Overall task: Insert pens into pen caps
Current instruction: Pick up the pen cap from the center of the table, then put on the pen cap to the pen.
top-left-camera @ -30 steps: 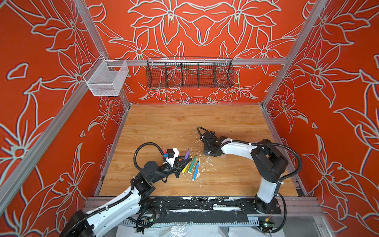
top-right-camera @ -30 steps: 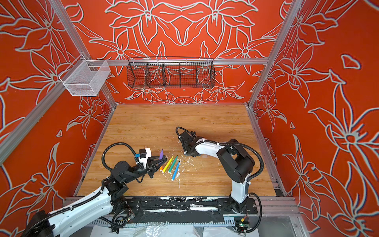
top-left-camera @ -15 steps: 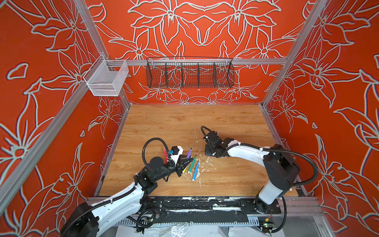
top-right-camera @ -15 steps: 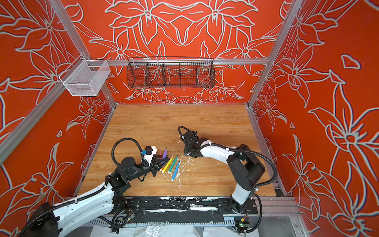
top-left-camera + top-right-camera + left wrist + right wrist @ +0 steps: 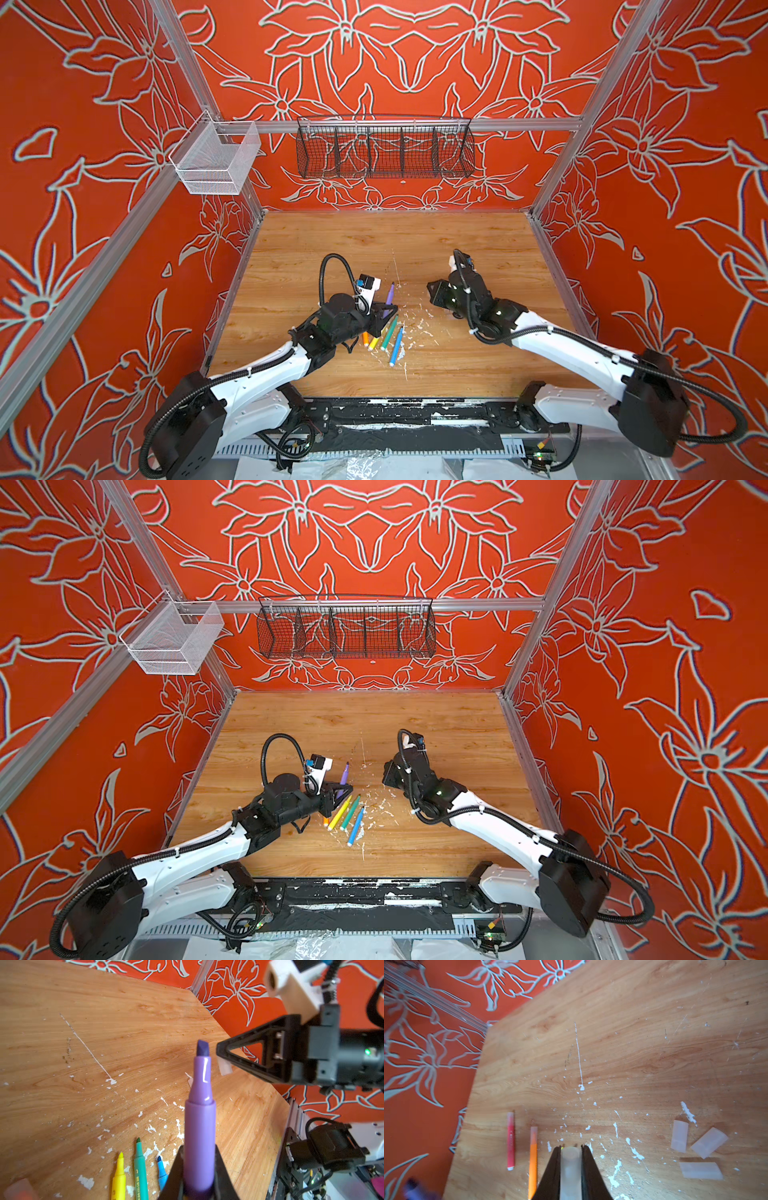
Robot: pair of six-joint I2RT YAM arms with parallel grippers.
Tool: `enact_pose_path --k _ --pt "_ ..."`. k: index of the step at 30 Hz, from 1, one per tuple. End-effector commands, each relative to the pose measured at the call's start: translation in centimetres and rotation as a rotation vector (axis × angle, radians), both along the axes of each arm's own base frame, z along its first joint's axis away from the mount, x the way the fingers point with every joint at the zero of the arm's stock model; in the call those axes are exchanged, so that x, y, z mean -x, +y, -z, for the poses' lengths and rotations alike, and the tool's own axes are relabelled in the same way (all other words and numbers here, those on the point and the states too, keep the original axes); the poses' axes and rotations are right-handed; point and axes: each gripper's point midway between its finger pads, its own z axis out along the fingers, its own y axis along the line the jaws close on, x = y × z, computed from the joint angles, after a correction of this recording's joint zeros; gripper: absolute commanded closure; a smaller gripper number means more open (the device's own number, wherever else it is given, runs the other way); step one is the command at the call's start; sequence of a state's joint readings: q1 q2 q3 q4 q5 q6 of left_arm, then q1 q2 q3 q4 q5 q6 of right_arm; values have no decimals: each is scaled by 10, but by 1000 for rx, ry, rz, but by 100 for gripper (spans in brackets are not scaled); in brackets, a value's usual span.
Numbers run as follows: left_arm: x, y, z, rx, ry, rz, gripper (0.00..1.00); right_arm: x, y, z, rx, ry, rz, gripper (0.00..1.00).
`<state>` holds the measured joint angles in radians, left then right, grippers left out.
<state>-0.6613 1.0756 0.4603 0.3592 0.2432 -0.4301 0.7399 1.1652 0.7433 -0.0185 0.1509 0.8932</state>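
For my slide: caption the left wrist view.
Left gripper grips uncapped purple pen, tip near clear cap in right gripper.

1. My arms (image 5: pixel 257 374) are smooth white shells with chunky black joints (image 5: pixel 191 419), lol.
2. Ribbed black cables (image 5: pixel 321 278) loop off both wrists.
3. My fingers (image 5: pixel 253 1036) are black open triangle frames.
4. White camera block (image 5: pixel 369 286) with a blue bit on my left wrist; tiny green LED (image 5: pixel 367 1051) on the right.

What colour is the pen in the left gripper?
Purple; the pen shows best in the left wrist view.
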Motion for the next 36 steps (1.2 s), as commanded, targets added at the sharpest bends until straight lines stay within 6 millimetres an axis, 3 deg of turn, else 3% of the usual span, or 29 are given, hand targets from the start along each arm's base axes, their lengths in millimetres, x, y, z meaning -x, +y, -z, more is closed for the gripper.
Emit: enact_pose_path --k 1,6,14,29,36 --pt "-1 -4 2 27 87 -13 100 -5 2 -47 -170 -142 35 82" --pt "10 -19 -7 93 88 91 100 -2 3 -71 -271 -233 19 82" --pt "20 -24 -15 123 76 153 100 4 14 -96 -412 -366 -31 83" --pt "24 -25 -17 131 66 174 100 6 67 -90 -466 -366 -129 85" --pt "24 -25 -18 126 68 175 100 8 75 -92 -512 -391 -139 85"
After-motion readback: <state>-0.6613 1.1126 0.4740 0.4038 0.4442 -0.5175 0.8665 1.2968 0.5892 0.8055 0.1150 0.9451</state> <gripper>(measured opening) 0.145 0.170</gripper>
